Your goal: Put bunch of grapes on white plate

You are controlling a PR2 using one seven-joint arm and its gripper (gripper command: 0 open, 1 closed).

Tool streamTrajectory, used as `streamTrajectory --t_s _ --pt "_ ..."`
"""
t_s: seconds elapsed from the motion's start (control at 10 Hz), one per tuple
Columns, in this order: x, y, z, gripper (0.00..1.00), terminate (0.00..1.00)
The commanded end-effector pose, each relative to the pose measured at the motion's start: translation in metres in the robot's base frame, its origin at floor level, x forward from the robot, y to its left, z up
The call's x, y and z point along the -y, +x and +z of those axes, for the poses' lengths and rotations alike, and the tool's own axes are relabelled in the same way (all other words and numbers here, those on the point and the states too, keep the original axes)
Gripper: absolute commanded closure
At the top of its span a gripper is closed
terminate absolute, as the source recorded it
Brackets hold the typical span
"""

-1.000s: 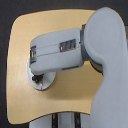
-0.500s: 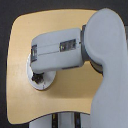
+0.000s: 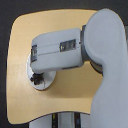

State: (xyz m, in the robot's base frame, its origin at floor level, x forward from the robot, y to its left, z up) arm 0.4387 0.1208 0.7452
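The white plate (image 3: pixel 46 82) lies on the wooden table, left of centre, and its upper part is hidden under my arm. A small dark shape (image 3: pixel 36 78) sits over the plate's left side, just below the arm's end. It is too blurred to tell whether it is the bunch of grapes, my fingertips, or both. My gripper (image 3: pixel 35 75) points down from the grey forearm (image 3: pixel 56 50) over that spot, and the forearm hides most of it. How its jaws stand does not show.
The tan table (image 3: pixel 25 35) has rounded corners, with its edges near the exterior view's left and bottom. My large grey upper arm (image 3: pixel 107 60) fills the exterior view's right. Part of the robot's base (image 3: pixel 62 120) shows at the bottom.
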Motion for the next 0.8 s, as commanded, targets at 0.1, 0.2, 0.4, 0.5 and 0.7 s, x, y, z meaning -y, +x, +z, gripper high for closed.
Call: streamTrajectory --t_s 0.1,0.2,0.4,0.5,0.7 --pt "0.003 0.006 -0.002 1.00 0.00" --pt "0.004 0.007 0.001 0.00 0.00" --pt "0.006 0.007 0.003 0.00 0.00" --pt "0.007 0.007 0.004 0.00 0.00" --pt "0.005 0.007 0.008 0.00 0.00"
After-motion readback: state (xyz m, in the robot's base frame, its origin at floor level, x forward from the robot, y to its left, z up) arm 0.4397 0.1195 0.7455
